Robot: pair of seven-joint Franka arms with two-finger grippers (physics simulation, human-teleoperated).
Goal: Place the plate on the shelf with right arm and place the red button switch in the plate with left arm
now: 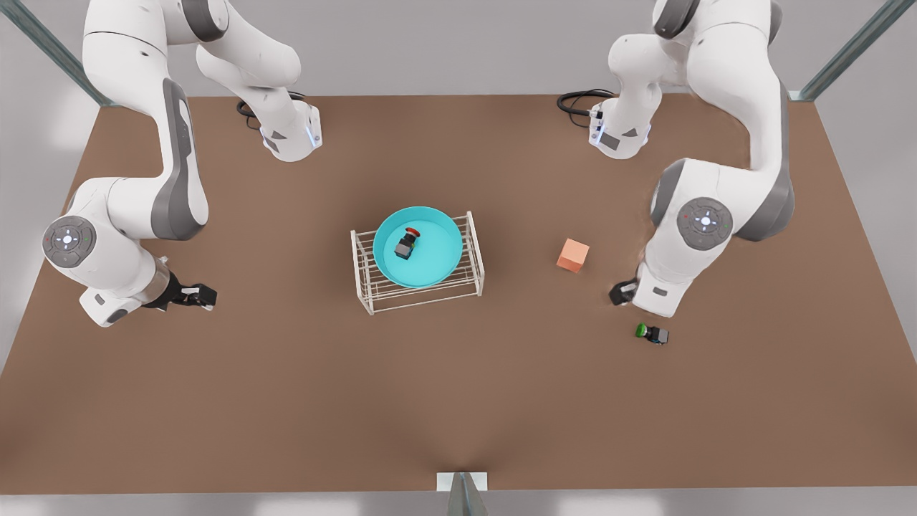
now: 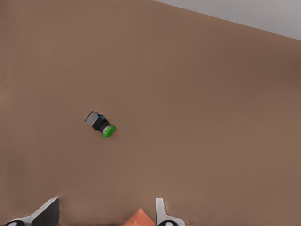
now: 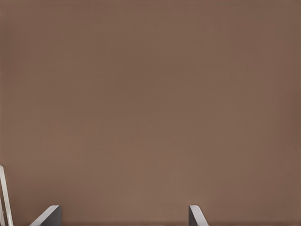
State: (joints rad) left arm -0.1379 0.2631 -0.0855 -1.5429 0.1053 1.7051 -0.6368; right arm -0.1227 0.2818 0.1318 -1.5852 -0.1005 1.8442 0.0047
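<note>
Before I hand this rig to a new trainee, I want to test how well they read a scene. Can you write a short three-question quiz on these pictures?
1. True or false: the plate rests on top of the shelf.
2. What lies inside the plate? A) the green switch B) the red switch C) the orange cube
3. Fill in: the left gripper, at the front view's right, has the ____ switch lying on the table ahead of it.

The right gripper waits open at the front view's left.

Key: 1 true; 2 B; 3 green.
</note>
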